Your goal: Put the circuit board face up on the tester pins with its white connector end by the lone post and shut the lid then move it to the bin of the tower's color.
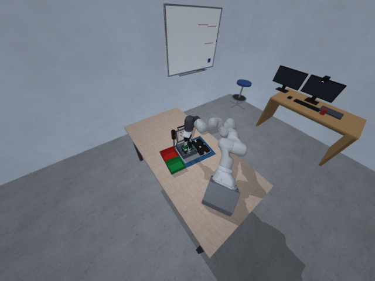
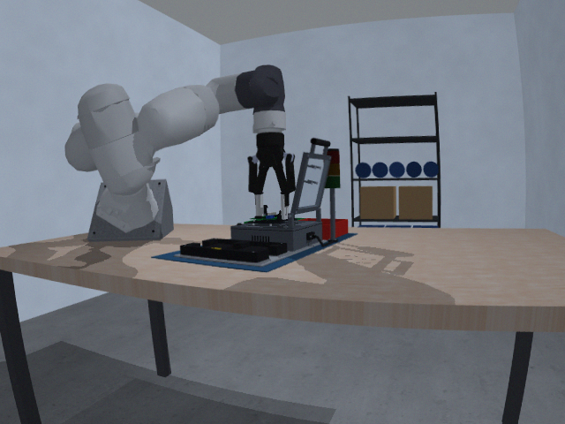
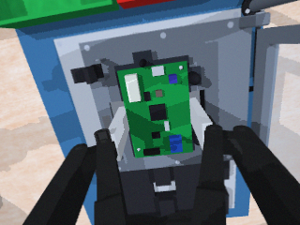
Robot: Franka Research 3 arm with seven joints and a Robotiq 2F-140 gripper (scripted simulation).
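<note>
The green circuit board (image 3: 157,108) lies face up over the grey tester's plate (image 3: 155,56), slightly askew, with its white connector end toward the single black post (image 3: 142,58) at the far short end. My gripper (image 3: 157,112) points straight down over the tester (image 2: 275,235), and its white pads press on the board's two long edges. The board also shows as a thin green strip between the fingertips in the exterior view (image 2: 262,219). The lid (image 2: 310,182) stands open and upright. The black latch hook (image 3: 86,73) is at the left edge. The signal tower (image 2: 333,169) stands behind the lid.
The black tray (image 2: 232,250) lies on the blue mat beside the tester, toward the exterior camera. The red bin (image 1: 169,153) and the green bin (image 1: 175,164) stand side by side on the tester's other side.
</note>
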